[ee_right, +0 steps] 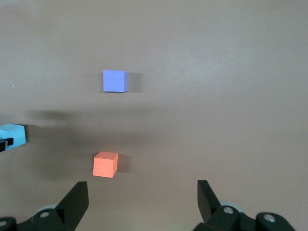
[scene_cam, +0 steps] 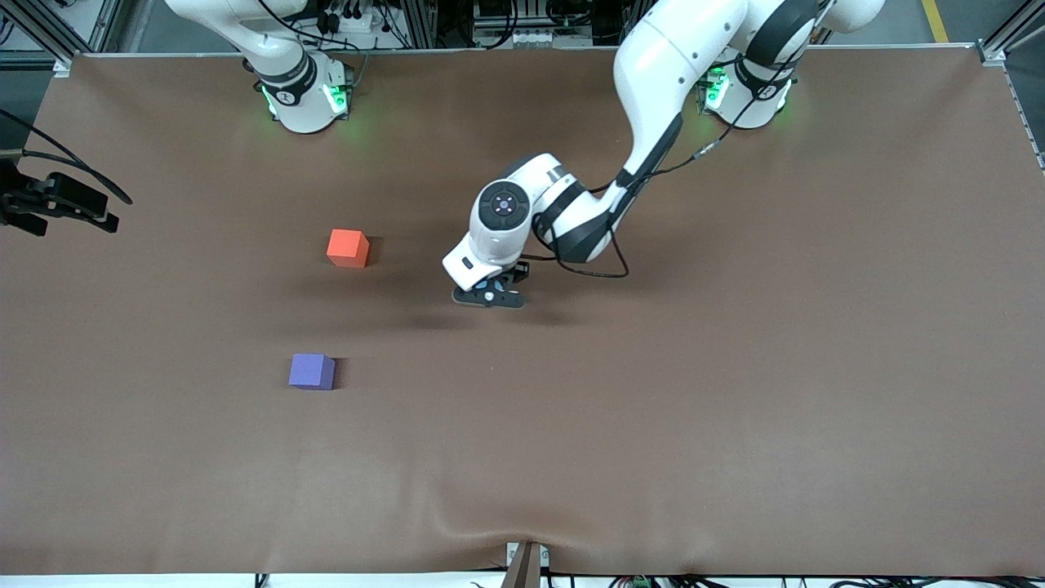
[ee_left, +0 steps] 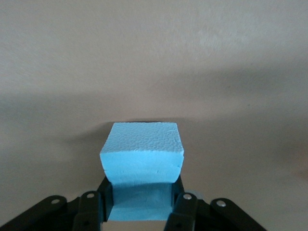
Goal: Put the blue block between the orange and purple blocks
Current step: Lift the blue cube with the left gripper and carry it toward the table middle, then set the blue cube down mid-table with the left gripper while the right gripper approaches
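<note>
My left gripper (scene_cam: 490, 296) is shut on the light blue block (ee_left: 142, 149), holding it low over the middle of the table; in the front view only slivers of the block (scene_cam: 487, 287) show under the hand. The orange block (scene_cam: 348, 247) sits toward the right arm's end of the table. The purple block (scene_cam: 311, 371) sits nearer the front camera than the orange one, with a gap between them. My right gripper (ee_right: 142, 192) is open and empty, high above the table; its view shows the orange block (ee_right: 105, 164), the purple block (ee_right: 114, 81) and the blue block (ee_right: 12, 135).
The brown table cover (scene_cam: 735, 367) is bare around the blocks. My black right gripper (scene_cam: 57, 200) juts in at the table edge on the right arm's end. The right arm's base (scene_cam: 302, 90) stands at the back edge.
</note>
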`<state>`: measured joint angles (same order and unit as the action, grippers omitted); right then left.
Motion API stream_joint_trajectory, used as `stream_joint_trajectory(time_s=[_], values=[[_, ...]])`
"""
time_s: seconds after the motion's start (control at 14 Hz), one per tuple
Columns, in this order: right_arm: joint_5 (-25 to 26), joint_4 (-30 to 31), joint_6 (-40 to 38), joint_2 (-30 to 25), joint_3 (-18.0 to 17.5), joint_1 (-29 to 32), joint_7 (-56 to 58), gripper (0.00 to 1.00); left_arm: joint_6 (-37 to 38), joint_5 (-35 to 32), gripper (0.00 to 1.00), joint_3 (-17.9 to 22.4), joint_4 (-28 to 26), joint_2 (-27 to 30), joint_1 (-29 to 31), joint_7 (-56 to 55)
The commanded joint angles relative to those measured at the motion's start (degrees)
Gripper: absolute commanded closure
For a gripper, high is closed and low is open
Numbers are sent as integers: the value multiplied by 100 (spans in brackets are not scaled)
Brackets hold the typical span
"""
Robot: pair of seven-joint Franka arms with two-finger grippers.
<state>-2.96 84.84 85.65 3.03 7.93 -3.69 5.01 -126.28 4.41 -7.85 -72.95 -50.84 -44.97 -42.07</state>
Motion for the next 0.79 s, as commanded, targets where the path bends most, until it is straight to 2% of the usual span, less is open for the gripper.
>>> stream_joint_trajectory(time_s=[0.0, 0.07, 0.14, 0.36, 0.57, 0.71], values=[[-20, -46, 13, 14, -37, 26, 0, 0, -11, 104, 92, 335, 282, -259, -319, -344], [-21, -46, 13, 48, -37, 0, -8, 0, -11, 104, 59, 397, 273, -259, -363, -363], [-38, -55, 13, 110, -46, -26, -8, 0, -11, 96, 1, 407, 264, -225, -364, -372], [-73, -55, 39, 303, -64, -368, -26, 0, 146, 78, 0, 459, 256, 91, -320, -468], [-64, -64, 477, 916, -55, -1044, -35, 0, 603, 60, 0, 958, 220, 679, -171, -899], [-160, -82, 733, 1234, -64, -1116, 62, 0, 953, 43, 0, 1083, 124, 1136, 188, -899]])
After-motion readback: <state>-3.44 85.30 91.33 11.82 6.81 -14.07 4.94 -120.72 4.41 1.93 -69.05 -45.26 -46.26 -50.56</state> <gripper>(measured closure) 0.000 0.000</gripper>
